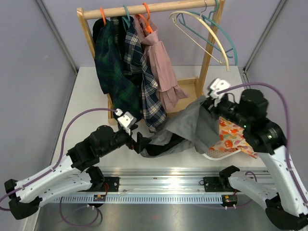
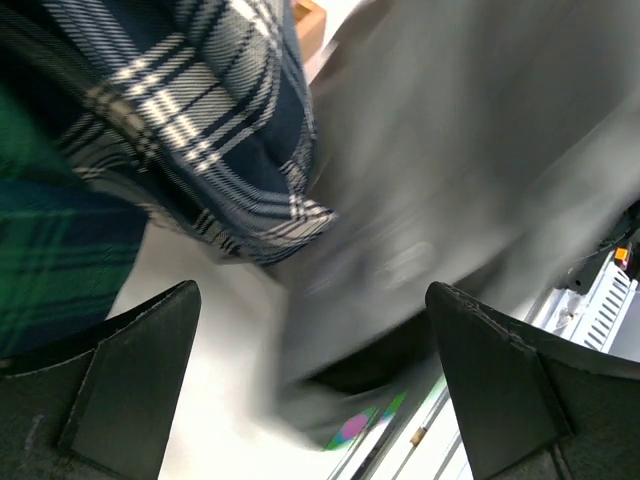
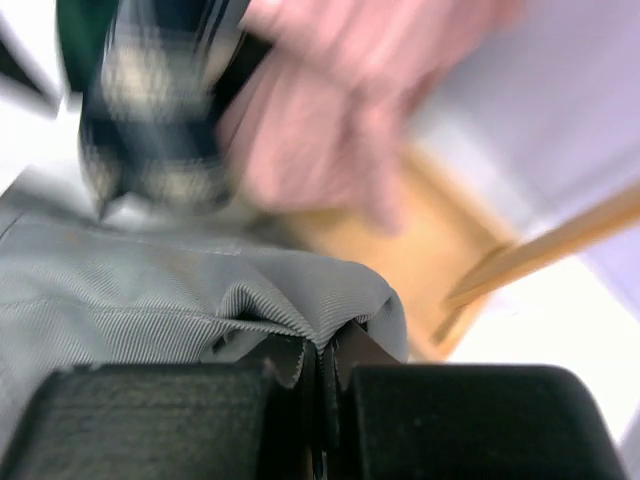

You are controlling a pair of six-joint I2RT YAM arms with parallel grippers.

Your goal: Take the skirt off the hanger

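Note:
A grey skirt [image 1: 185, 126] is spread over the table in front of the rack, its dark lining showing at the lower left. My right gripper [image 1: 210, 103] is shut on a bunched fold of the skirt's upper edge; in the right wrist view the gripper [image 3: 322, 370] pinches the ribbed grey cloth [image 3: 150, 290]. My left gripper [image 1: 143, 143] stands open at the skirt's lower left end, with nothing between its fingers. In the left wrist view that gripper [image 2: 312, 290] faces the blurred grey skirt [image 2: 450, 150]. An empty cream hanger [image 1: 204, 33] hangs on the rail, apart from the skirt.
The wooden rack [image 1: 144, 9] carries a green plaid garment [image 1: 113, 67], a navy plaid one [image 1: 144, 82] and a pink one [image 1: 163, 67] on orange and teal hangers. An empty teal hanger [image 1: 226, 41] hangs beside the cream one. An orange patterned cloth [image 1: 231, 137] lies under my right arm.

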